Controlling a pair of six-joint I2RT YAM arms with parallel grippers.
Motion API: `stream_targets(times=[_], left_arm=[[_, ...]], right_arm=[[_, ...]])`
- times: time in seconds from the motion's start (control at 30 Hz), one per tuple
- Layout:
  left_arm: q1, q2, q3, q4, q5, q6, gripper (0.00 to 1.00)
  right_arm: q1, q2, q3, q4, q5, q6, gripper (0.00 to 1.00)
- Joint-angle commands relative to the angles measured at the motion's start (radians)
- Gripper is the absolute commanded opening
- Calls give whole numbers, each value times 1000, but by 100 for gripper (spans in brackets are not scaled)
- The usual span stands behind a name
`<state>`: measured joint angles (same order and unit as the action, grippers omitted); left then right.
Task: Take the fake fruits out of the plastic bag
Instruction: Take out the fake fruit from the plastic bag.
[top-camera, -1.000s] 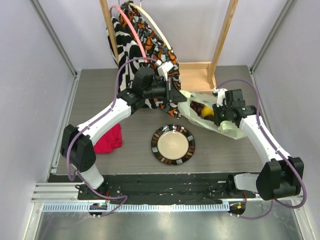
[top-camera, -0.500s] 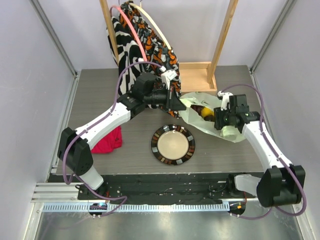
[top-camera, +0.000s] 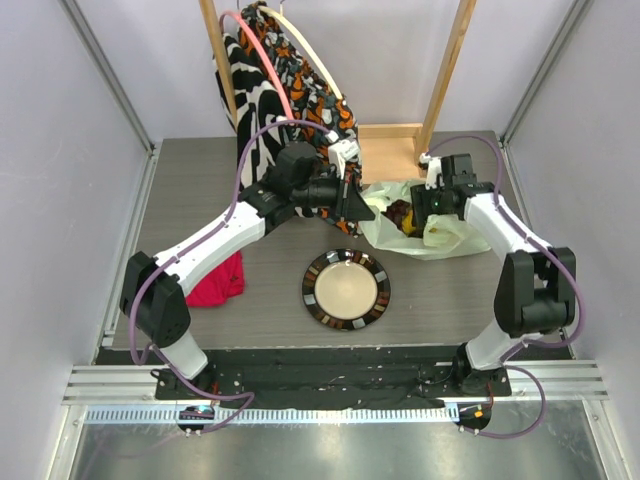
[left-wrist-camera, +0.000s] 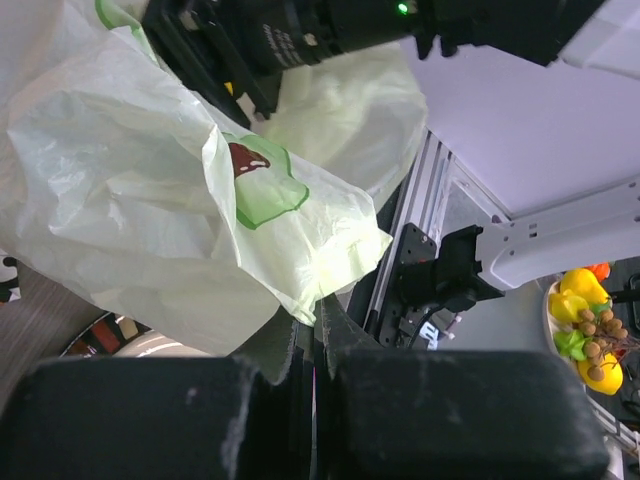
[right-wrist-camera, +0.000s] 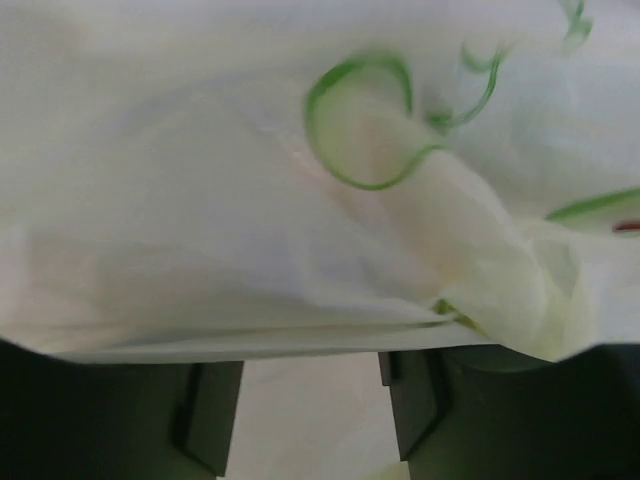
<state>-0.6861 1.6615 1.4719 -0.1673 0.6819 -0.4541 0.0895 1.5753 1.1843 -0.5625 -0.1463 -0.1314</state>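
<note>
The plastic bag (top-camera: 440, 235) lies crumpled at the right of the table, its mouth facing left. A yellow fruit (top-camera: 412, 226) and a dark fruit (top-camera: 400, 210) show inside the mouth. My left gripper (top-camera: 360, 210) is shut on the bag's left edge; in the left wrist view the jaws (left-wrist-camera: 315, 315) pinch a corner of the pale green film (left-wrist-camera: 150, 200). My right gripper (top-camera: 424, 200) is at the bag's far side, just above the fruits. In the right wrist view it (right-wrist-camera: 310, 400) is open, with bag film (right-wrist-camera: 300, 200) draped over the fingertips, and no fruit shows.
A dark-rimmed plate (top-camera: 312, 275) lies in front of the bag. A red cloth (top-camera: 218, 280) lies at the left. Zebra and orange patterned bags (top-camera: 290, 90) hang from a wooden frame (top-camera: 395, 145) at the back. The left wrist view shows a dish of fruits (left-wrist-camera: 585, 330) beyond the table.
My right gripper moved from the bag's right side to its far side, above the mouth. The bag bunched up and shifted back. My left gripper moved a little toward the front, still holding the edge.
</note>
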Motion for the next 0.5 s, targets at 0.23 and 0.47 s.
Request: stream_targets(times=[0.23,0.47], left_arm=[[2,-11,-12,-17,19,55,0],[2,17,10,-21,1,55,0]], right_arm=[[-2,265,193,61,17,124,72],[6,361,190,29,63,125,76]])
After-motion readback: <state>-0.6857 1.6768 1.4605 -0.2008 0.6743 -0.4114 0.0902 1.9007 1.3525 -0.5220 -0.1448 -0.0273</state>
